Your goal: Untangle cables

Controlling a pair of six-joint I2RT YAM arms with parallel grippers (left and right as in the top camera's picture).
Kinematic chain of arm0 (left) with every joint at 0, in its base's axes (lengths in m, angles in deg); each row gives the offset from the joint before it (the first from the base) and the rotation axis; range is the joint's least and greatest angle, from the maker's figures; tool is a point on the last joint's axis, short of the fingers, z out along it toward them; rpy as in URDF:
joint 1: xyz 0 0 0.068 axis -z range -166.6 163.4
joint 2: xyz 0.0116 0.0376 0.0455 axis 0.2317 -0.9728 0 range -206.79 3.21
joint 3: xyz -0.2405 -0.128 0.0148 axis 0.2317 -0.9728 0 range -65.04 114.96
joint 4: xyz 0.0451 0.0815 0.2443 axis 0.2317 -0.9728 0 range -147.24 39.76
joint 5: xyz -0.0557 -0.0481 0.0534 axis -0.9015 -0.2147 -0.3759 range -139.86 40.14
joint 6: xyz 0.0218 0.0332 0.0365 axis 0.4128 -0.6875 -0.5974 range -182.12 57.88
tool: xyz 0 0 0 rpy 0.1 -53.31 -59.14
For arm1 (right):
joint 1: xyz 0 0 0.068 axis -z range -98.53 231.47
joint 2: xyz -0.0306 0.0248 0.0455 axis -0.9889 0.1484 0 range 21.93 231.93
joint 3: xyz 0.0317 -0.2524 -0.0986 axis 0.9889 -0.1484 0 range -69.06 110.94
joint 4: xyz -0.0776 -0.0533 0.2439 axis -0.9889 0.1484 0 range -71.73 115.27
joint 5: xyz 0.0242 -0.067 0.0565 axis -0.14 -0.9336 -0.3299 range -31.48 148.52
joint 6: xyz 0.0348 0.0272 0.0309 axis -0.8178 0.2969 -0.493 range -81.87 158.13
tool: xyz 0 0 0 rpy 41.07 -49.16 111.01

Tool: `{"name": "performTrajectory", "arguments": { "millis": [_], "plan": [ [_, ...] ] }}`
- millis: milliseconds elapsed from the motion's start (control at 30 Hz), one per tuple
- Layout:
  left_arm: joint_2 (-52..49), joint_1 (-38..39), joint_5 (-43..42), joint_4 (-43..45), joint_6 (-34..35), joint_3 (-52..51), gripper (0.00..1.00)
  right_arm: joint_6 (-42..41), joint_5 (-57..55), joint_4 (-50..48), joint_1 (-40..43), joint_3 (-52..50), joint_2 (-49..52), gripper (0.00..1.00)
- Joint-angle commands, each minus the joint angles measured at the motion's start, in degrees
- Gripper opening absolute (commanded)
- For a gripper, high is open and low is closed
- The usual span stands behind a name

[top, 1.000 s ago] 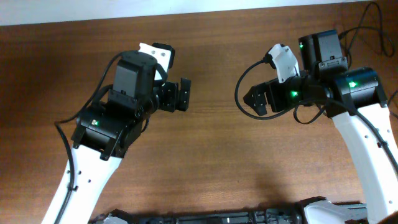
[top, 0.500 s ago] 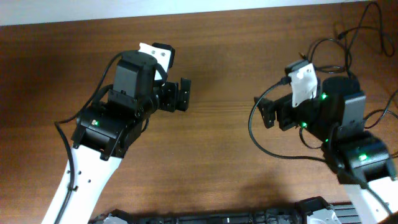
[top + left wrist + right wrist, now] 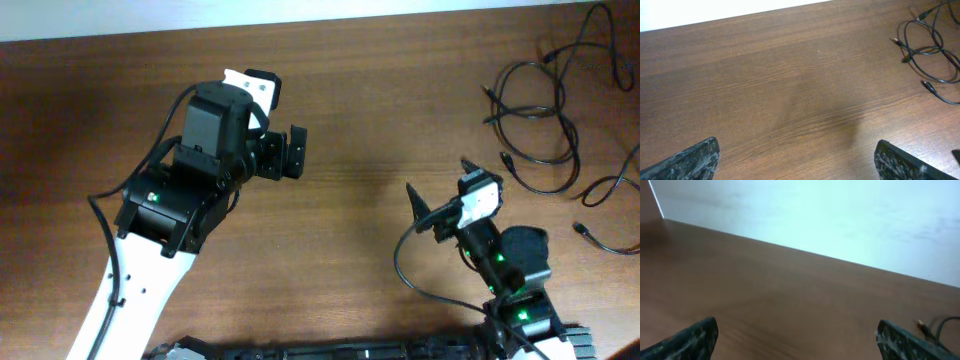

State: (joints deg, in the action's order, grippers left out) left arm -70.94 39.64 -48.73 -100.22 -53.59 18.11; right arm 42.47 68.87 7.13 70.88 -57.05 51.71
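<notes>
Lying in loose black loops at the far right corner of the wooden table (image 3: 400, 90): the cables (image 3: 530, 112), plug ends showing. The left gripper (image 3: 286, 152) is hovering over mid-table, jaws spread wide, gripping nothing. The right gripper (image 3: 441, 190) is hanging nearer the front edge, jaws likewise wide, apart from the cables.

My overhead camera looks straight down on the brown wooden counter (image 3: 360, 120) from well above. My left wrist camera sits close, tilted down and forward past the left pincer (image 3: 797, 162). It shares the thin black looped cables (image 3: 931, 48) with overhead's upper right. My right wrist camera sits low, nearly level, facing a pale wall (image 3: 815, 215).
</notes>
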Motion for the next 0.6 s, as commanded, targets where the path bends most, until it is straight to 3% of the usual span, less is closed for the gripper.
{"name": "performTrajectory", "arguments": {
  "millis": [0, 233, 433, 567],
  "plan": [
    [0.13, 0.02, 0.61, 0.11, -0.94, 0.59, 0.99, -0.15, -0.55, -3.17, -0.22, -5.16, -4.35, 1.00],
    [0.13, 0.02, 0.61, 0.11, -0.94, 0.59, 0.99, -0.13, -0.76, -3.32, -0.22, -11.52, -15.96, 1.00],
    [0.13, 0.02, 0.61, 0.09, -0.94, 0.59, 0.99, -0.13, -4.46, 3.61, -0.15, -11.69, -24.13, 1.00],
    [0.13, 0.02, 0.61, 0.11, -0.94, 0.59, 0.99, -0.13, -6.69, 13.14, 0.61, -11.69, -29.59, 1.00]
  ]
}}
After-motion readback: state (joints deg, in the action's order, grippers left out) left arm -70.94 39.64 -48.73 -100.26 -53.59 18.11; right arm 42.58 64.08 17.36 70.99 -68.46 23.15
